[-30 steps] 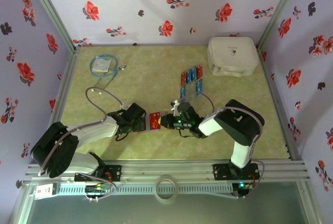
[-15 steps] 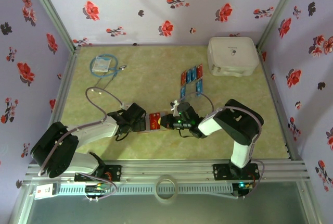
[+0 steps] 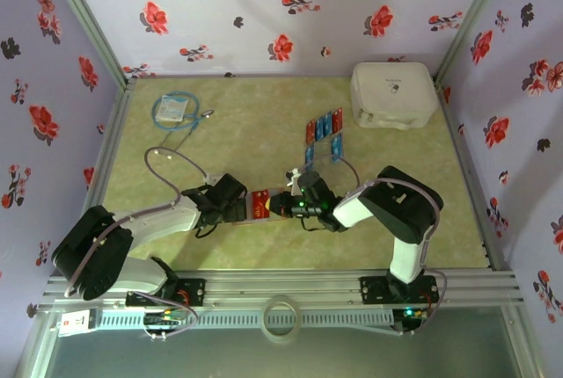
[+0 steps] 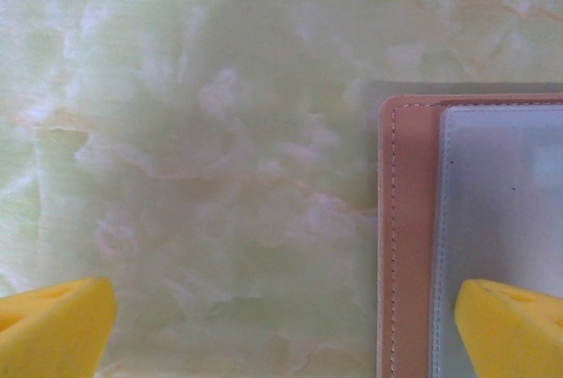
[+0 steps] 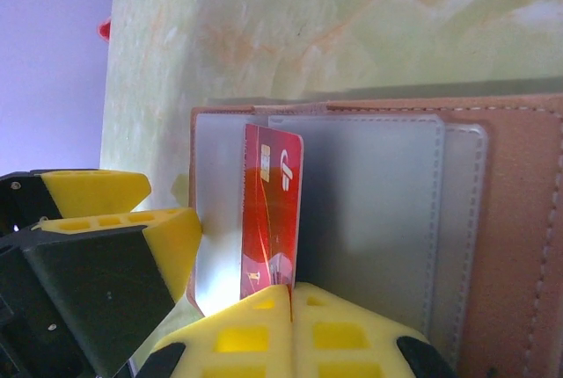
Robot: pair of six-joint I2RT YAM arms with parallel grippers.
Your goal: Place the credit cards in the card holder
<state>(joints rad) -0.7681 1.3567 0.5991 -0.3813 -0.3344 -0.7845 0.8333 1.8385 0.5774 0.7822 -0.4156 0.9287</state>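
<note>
Right gripper (image 5: 290, 294), frame bottom centre, was clamped on a red chip card (image 5: 271, 211) over the grey clear pockets of the open reddish-brown card holder (image 5: 519, 246). Left gripper (image 4: 283, 325) stood fully spread, empty.

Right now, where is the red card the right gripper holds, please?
The right gripper pinches the red card over the card holder, beside the left gripper, front centre of the table in the top view.

We see the card holder (image 5: 519, 246) lying open on the bench (image 3: 246, 132) near its front edge, between the left fingers (image 4: 53, 325) and the right fingers (image 5: 343, 330). One card (image 5: 273, 211), in the right fingers, is over its pockets. The other cards (image 3: 324, 127) lie behind it, the box (image 3: 393, 94) is in the far right corner, and a coiled cable (image 3: 173, 111) lies far left.
</note>
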